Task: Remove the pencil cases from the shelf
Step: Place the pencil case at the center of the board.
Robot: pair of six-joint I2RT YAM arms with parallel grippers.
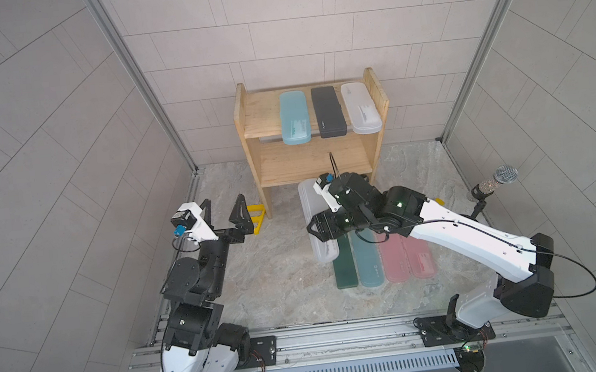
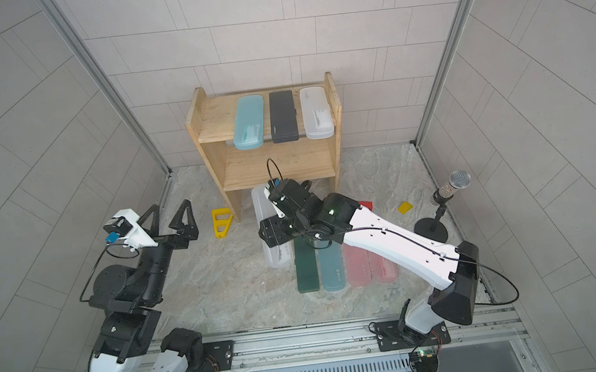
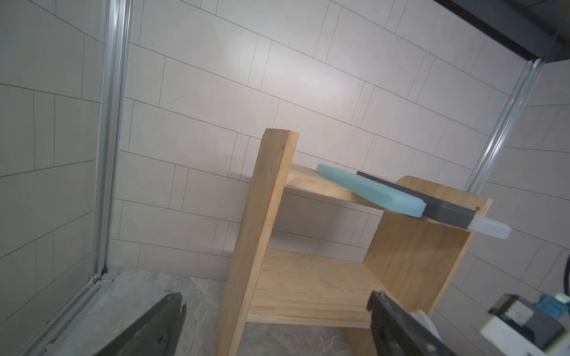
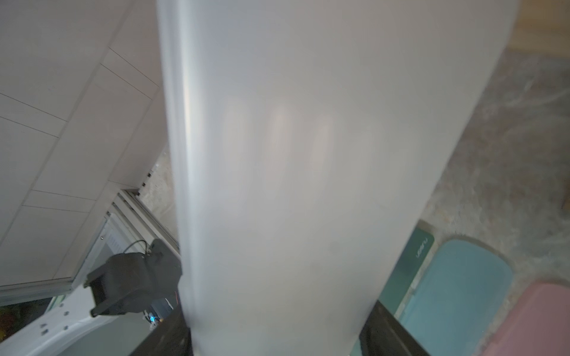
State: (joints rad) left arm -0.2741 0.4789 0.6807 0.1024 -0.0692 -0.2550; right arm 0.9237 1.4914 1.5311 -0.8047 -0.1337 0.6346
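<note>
Left pincer (image 1: 223,211): spread wide, empty, at 8 o'clock from shelf (image 1: 266,116).
Shelf top tier: teal case (image 1: 294,117), black case (image 1: 327,112) and frosted case (image 1: 361,108) not yet removed.
Right pincer (image 1: 325,229): pinching held case (image 1: 309,201) across width, at 6 o'clock from shelf. Cannot tell if it touches worktop (image 1: 279,272).
Advice: lay flat, parallel, on 9 o'clock side of green case (image 1: 345,268), no overlap. Spread jaws only when it rests.

pencil cases (image 1: 328,112) 8 | shelf (image 1: 274,116) 1 | ylw frame (image 2: 221,212) 1 | mic (image 1: 506,174) 1 | blocks (image 2: 404,207) 2
</note>
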